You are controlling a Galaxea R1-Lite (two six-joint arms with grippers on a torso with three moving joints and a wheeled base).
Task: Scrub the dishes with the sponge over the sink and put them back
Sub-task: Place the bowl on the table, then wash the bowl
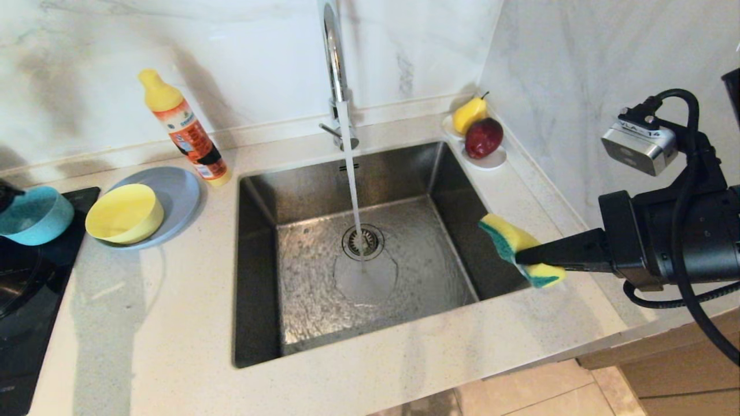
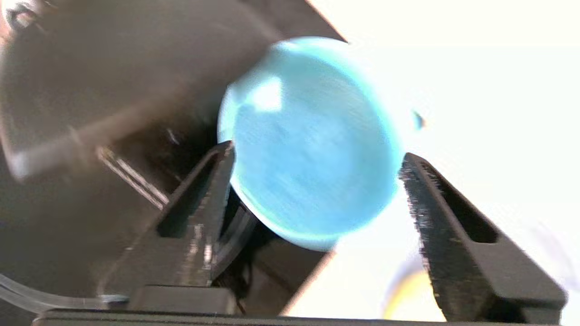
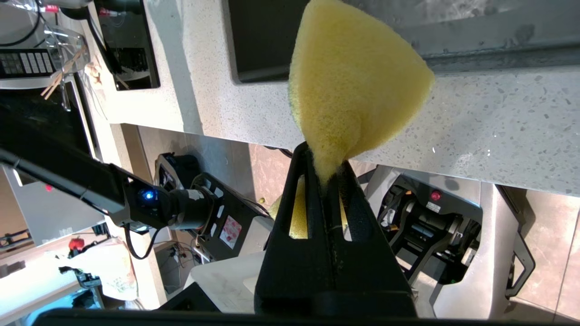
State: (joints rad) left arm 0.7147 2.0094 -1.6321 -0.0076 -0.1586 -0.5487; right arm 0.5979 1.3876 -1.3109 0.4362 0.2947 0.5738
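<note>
Head view: a large square stainless steel sink [image 1: 370, 254] is sitting recessed in a pale speckled stone counter [image 1: 162, 329], serving as the landmark for all positions below.
Faucet: a tall chrome faucet [image 1: 335, 63] is standing behind the sink and is running a stream of water onto the round drain [image 1: 363, 241].
Right gripper: the right gripper [image 1: 523, 257] is hovering over the sink's right rim, its jaws pressed together and pinching a rectangular yellow sponge with a green scouring side [image 1: 511, 245].
Right wrist view: the sponge [image 3: 353, 86] is bulging out beyond the clamped black fingers [image 3: 301, 190].
Left gripper: the left gripper [image 2: 317, 181] is positioned far left of the sink, with its jaws standing spread apart on either side of a small teal-blue bowl [image 2: 312, 140]; contact with the bowl cannot be told.
Teal bowl: the teal-blue bowl [image 1: 34, 215] is sitting at the edge of a black cooktop [image 1: 29, 277], well left of the sink.
Yellow bowl: a pale yellow round bowl [image 1: 124, 214] is resting on a wide flat grey-blue plate [image 1: 179, 193], left of the sink.
Detergent: a yellow-capped orange detergent bottle [image 1: 185, 130] is standing near the sink's rear left corner.
Fruit dish: a small white dish [image 1: 491, 160] is holding a yellow pear [image 1: 468, 114] and a dark red fruit [image 1: 483, 137] at the sink's rear right corner.
</note>
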